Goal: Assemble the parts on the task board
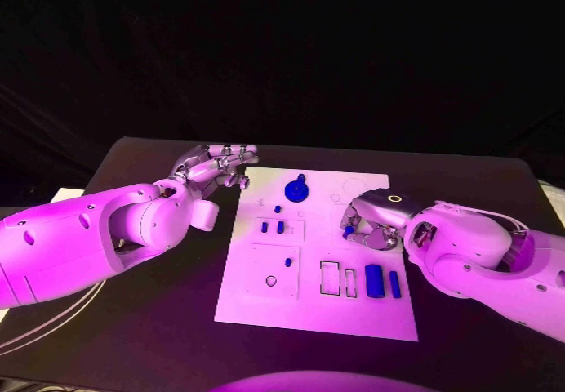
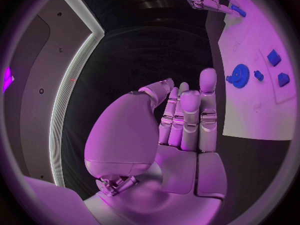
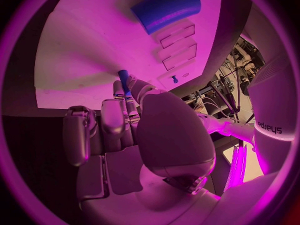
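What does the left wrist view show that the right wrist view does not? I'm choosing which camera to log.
Left wrist alone: the left hand, holding nothing, and the blue gear. Right wrist alone: the large blue cylinder and empty rectangular slots. Both: the white task board, and the right hand pinching a small blue part.

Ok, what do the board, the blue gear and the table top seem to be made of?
Board: looks like a rigid, matte white plate, likely plastic, with crisp cut slots and flat edges; could be painted metal.
Gear: probably moulded or printed plastic, uniform blue with a dull sheen and no metallic glint.
Table: matte black and non-reflective, perhaps laminate or a cloth cover; the pictures don't settle which.
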